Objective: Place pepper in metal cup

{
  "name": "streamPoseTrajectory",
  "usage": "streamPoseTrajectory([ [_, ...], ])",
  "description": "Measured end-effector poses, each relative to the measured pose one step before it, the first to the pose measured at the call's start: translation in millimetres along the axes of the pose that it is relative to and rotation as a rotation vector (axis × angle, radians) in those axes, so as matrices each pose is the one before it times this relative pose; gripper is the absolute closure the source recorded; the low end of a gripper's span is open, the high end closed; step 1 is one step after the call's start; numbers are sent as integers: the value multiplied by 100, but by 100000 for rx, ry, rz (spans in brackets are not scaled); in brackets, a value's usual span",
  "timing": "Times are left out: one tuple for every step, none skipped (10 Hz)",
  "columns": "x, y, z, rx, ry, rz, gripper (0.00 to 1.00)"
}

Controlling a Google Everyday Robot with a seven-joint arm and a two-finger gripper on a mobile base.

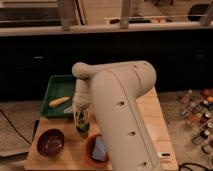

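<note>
My gripper [80, 120] hangs down from the big pale arm over the wooden table [155, 125], just in front of the green tray [56, 85]. Right under its tip stands a small dark cylinder [82, 128] with a green tint, which looks like the metal cup. I cannot tell whether the green is the pepper or the cup's wall. No pepper shows clear of the gripper.
A yellow elongated vegetable [59, 101] lies in the green tray. A dark maroon bowl [50, 141] sits at the front left. A reddish bowl [96, 150] with something blue in it sits beside the arm. Bottles [200, 117] crowd the floor at the right.
</note>
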Motion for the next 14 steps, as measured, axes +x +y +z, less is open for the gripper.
streamPoseTrajectory([
  [68, 102, -29, 287, -173, -272, 20],
  [47, 50, 5, 196, -160, -235, 20],
  [36, -7, -8, 114, -56, -230, 20],
  [55, 33, 17, 172, -76, -237, 20],
  [36, 68, 23, 101, -122, -128, 20],
  [17, -12, 4, 74, -99, -228, 20],
  [12, -21, -8, 47, -26, -169, 20],
  [3, -19, -56, 217, 105, -247, 20],
  [10, -30, -42, 458, 151, -343, 20],
  [-26, -38, -105, 487, 278, -330, 20],
  [-30, 53, -142, 899, 395, -446, 20],
  [-28, 58, -66, 217, 175, -27, 20],
  [-2, 113, 9, 92, -26, 161, 20],
  [-13, -31, -26, 5, 56, -70, 20],
])
